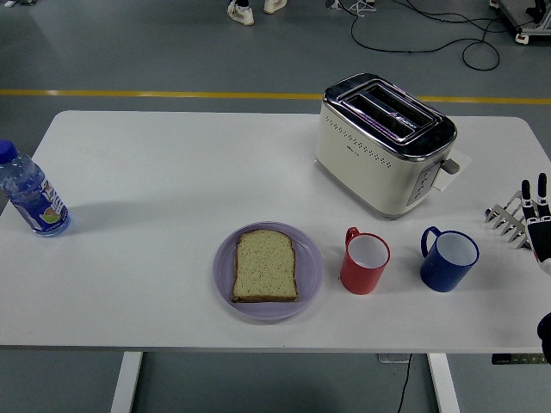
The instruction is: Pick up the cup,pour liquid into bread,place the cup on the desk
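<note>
A red cup [365, 262] stands upright on the white table [155, 163], just right of a purple plate [222, 277] that holds a slice of bread [266, 266]. A blue cup [448, 259] stands to the right of the red one. My right hand [538, 219] is at the table's right edge, well right of the blue cup, with its black fingers extended upward and holding nothing. It touches neither cup. Both cups' handles point to the upper left. My left arm is out of view.
A cream and chrome toaster [383, 142] stands behind the cups. A water bottle [32, 193] stands at the far left edge. A small silver pronged object [506, 220] lies beside my right hand. A person's shoes [250, 10] show on the floor beyond the table.
</note>
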